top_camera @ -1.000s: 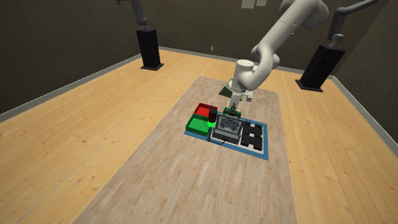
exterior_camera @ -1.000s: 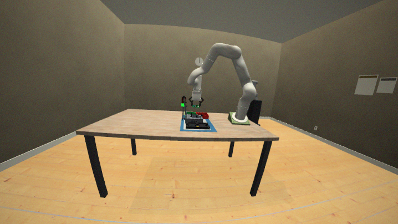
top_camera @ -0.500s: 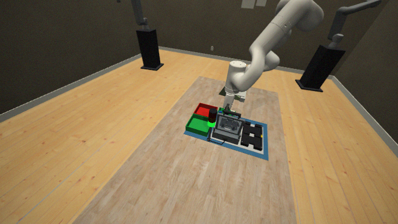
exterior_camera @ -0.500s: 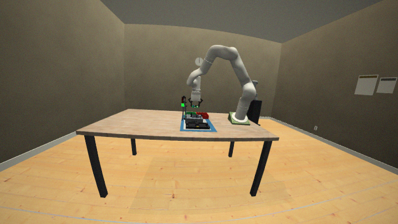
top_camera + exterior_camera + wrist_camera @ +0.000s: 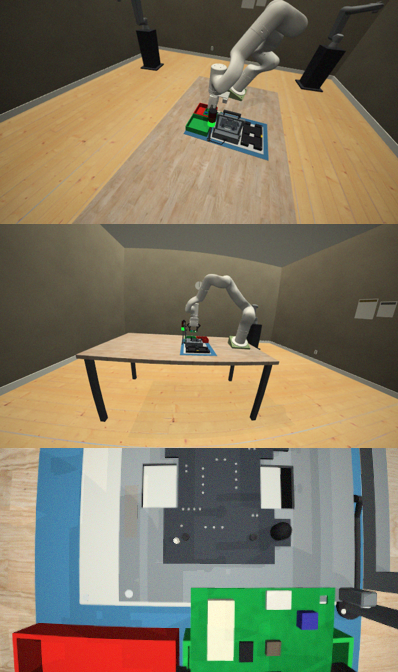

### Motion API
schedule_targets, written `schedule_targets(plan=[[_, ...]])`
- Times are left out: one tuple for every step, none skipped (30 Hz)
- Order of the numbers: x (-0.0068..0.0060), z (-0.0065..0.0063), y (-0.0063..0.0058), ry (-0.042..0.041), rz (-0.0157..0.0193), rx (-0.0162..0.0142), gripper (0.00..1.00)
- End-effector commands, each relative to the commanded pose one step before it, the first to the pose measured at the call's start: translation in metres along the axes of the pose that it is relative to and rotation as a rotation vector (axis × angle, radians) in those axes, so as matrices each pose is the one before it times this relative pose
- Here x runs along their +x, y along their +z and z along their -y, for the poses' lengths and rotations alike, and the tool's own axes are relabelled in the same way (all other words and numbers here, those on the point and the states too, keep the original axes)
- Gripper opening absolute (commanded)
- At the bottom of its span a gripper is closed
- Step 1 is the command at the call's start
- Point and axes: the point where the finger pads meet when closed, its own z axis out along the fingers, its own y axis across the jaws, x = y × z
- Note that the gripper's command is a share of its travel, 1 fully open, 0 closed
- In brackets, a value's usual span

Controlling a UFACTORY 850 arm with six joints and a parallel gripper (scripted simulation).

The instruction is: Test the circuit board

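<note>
Green light on, circuit board held aloft near the bins

The gripper (image 5: 213, 107) (image 5: 193, 330) (image 5: 263, 668) stands widely open but has hold of the circuit board (image 5: 206, 112) (image 5: 193, 331) (image 5: 262, 633), its fingers at opposite edges. The board is raised above the table (image 5: 194, 181) (image 5: 139, 346), component side up and roughly level. In the wrist view it overlaps part of the green bin (image 5: 197, 131) (image 5: 345, 640), beside the red bin (image 5: 204, 103) (image 5: 204, 339) (image 5: 100, 648).

The signal light (image 5: 211, 123) (image 5: 182, 328) glows green. The tester (image 5: 225, 136) (image 5: 193, 344) (image 5: 150, 580) has its lid (image 5: 228, 124) (image 5: 370, 523) open. The black tray (image 5: 247, 140) (image 5: 197, 350) lies at the blue mat's (image 5: 265, 142) (image 5: 182, 352) (image 5: 55, 548) end nearest the table's front edge in the exterior view; the bins are at the opposite end.

So the arm (image 5: 239, 55) (image 5: 214, 281) has swung over toward the bins, bringing the green board (image 5: 207, 111) (image 5: 193, 331) (image 5: 265, 623) along. In the top view the board's moved off from behind the tester (image 5: 228, 126) (image 5: 193, 343) (image 5: 220, 508) and now shows in front of the red bin (image 5: 200, 110) (image 5: 203, 338) (image 5: 100, 648), partly blocked by the signal light (image 5: 212, 118) (image 5: 183, 325).
</note>
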Motion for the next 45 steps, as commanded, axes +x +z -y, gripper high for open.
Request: schedule_targets(plan=[[-0.02699,-0.00820,0.00734,-0.00221,-0.00140,-0.00096,0.79],[-0.00650,-0.00107,0.00189,0.00000,0.00000,0.00000,0.79],[-0.00617,-0.00103,0.00179,0.00000,0.00000,0.00000,0.79],[-0.00580,-0.00097,0.00168,0.00000,0.00000,0.00000,0.79],[-0.00541,-0.00090,0.00157,0.00000,0.00000,0.00000,0.79],[-0.00501,-0.00083,0.00145,0.00000,0.00000,0.00000,0.79],[-0.00460,-0.00076,0.00134,0.00000,0.00000,0.00000,0.79],[-0.00419,-0.00070,0.00122,0.00000,0.00000,0.00000,0.79],[-0.00379,-0.00063,0.00110,0.00000,0.00000,0.00000,0.79],[-0.00339,-0.00056,0.00099,0.00000,0.00000,0.00000,0.79],[-0.00298,-0.00050,0.00087,0.00000,0.00000,0.00000,0.79],[-0.00260,-0.00043,0.00076,0.00000,0.00000,0.00000,0.79],[-0.00222,-0.00037,0.00064,0.00000,0.00000,0.00000,0.79],[-0.00186,-0.00031,0.00054,0.00000,0.00000,0.00000,0.79],[0.00000,0.00000,0.00000,0.00000,0.00000,0.00000,0.79],[0.00000,0.00000,0.00000,0.00000,0.00000,0.00000,0.79],[-0.00151,-0.00025,0.00044,0.00000,0.00000,0.00000,0.79],[-0.00119,-0.00020,0.00035,0.00000,0.00000,0.00000,0.79],[-0.00090,-0.00015,0.00026,0.00000,0.00000,0.00000,0.79],[-0.00064,-0.00010,0.00019,0.00000,0.00000,0.00000,0.79],[-0.00042,-0.00007,0.00012,0.00000,0.00000,0.00000,0.79],[-0.00024,-0.00004,0.00007,0.00000,0.00000,0.00000,0.79],[-0.00010,-0.00002,0.00003,0.00000,0.00000,0.00000,0.79],[-0.00003,0.00000,0.00001,0.00000,0.00000,0.00000,0.79],[0.00000,0.00000,0.00000,0.00000,0.00000,0.00000,0.79],[0.00000,0.00000,0.00000,0.00000,0.00000,0.00000,0.79],[0.00000,0.00000,0.00000,0.00000,0.00000,0.00000,0.79],[0.00000,0.00000,0.00000,0.00000,0.00000,0.00000,0.79],[0.00000,0.00000,0.00000,0.00000,0.00000,0.00000,0.79],[0.00000,0.00000,0.00000,0.00000,0.00000,0.00000,0.79],[0.00000,0.00000,0.00001,0.00000,0.00000,0.00000,0.79],[0.00000,0.00000,0.00000,0.00000,0.00000,0.00000,0.79],[0.00000,0.00000,0.00000,0.00000,0.00000,0.00000,0.79],[0.00000,0.00000,0.00004,0.00000,0.00000,0.00000,0.79],[0.00000,0.00000,0.00011,0.00000,0.00000,0.00000,0.79],[0.00000,0.00000,0.00021,0.00000,0.00000,0.00000,0.79],[0.00000,0.00000,0.00033,0.00000,0.00000,0.00000,0.79],[0.00000,0.00000,0.00047,0.00000,0.00000,0.00000,0.79],[0.00000,0.00000,0.00063,0.00000,0.00000,0.00000,0.79],[0.00000,0.00000,0.00081,0.00000,0.00000,0.00000,0.79],[-0.00001,0.00000,0.00099,0.00000,0.00000,0.00000,0.79],[-0.00001,0.00000,0.00119,0.00000,0.00001,0.00000,0.79],[-0.00001,0.00000,0.00138,0.00000,-0.00001,0.00000,0.79],[-0.00001,0.00000,0.00157,0.00000,0.00000,0.00000,0.79],[-0.00001,0.00000,0.00177,0.00000,0.00001,0.00000,0.79]])
